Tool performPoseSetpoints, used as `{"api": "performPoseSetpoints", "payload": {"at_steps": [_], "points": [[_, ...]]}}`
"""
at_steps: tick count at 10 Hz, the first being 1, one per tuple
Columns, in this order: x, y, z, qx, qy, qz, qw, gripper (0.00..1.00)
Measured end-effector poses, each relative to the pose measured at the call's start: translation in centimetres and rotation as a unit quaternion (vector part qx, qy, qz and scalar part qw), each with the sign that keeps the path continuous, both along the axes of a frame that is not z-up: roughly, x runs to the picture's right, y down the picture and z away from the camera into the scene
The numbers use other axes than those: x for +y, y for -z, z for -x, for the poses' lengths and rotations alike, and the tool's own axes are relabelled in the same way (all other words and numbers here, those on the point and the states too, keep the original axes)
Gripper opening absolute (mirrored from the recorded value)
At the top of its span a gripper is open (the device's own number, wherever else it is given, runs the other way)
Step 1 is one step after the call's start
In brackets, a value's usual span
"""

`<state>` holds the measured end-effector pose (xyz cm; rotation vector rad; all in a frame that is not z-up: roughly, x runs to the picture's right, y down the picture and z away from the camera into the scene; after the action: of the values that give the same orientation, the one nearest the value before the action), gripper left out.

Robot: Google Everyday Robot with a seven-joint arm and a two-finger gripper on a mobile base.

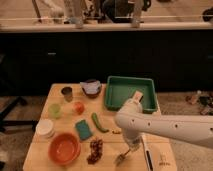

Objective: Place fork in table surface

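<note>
The fork (pixel 121 158) is small and pale silvery-grey. It hangs tilted, tines down, just above the front part of the light tan table surface (pixel 56 94), right of the dark grape bunch (pixel 94 150). My gripper (pixel 129 150) points down at the end of the white arm that reaches in from the right. It is shut on the fork's handle. I cannot tell whether the tines touch the wood.
A green tray (pixel 131 79) stands at the back right. A long white-and-dark utensil (pixel 147 156) lies right of the fork. An orange bowl (pixel 64 148), a teal sponge (pixel 83 129), a green vegetable (pixel 98 123), a yellow piece (pixel 116 131), cups and bowls fill the left half.
</note>
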<state>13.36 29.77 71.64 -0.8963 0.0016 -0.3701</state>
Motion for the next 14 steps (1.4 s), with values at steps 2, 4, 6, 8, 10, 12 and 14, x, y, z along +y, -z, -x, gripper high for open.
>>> {"api": "performPoseSetpoints", "payload": {"at_steps": [2, 4, 6, 8, 10, 12, 14], "points": [[-0.4, -0.8, 0.9, -0.015, -0.016, 0.007, 0.9997, 0.00], [-0.8, -1.7, 1.9, -0.030, -0.033, 0.017, 0.9989, 0.00], [-1.2, -2.4, 2.4, -0.038, -0.047, 0.024, 0.9979, 0.00], [-1.3, -3.2, 2.3, -0.041, -0.061, 0.033, 0.9968, 0.00], [-1.3, -3.3, 2.2, -0.041, -0.063, 0.034, 0.9966, 0.01], [-1.3, -3.3, 2.2, -0.041, -0.062, 0.034, 0.9966, 0.18], [-1.2, -3.3, 2.2, -0.041, -0.062, 0.034, 0.9966, 0.39]]}}
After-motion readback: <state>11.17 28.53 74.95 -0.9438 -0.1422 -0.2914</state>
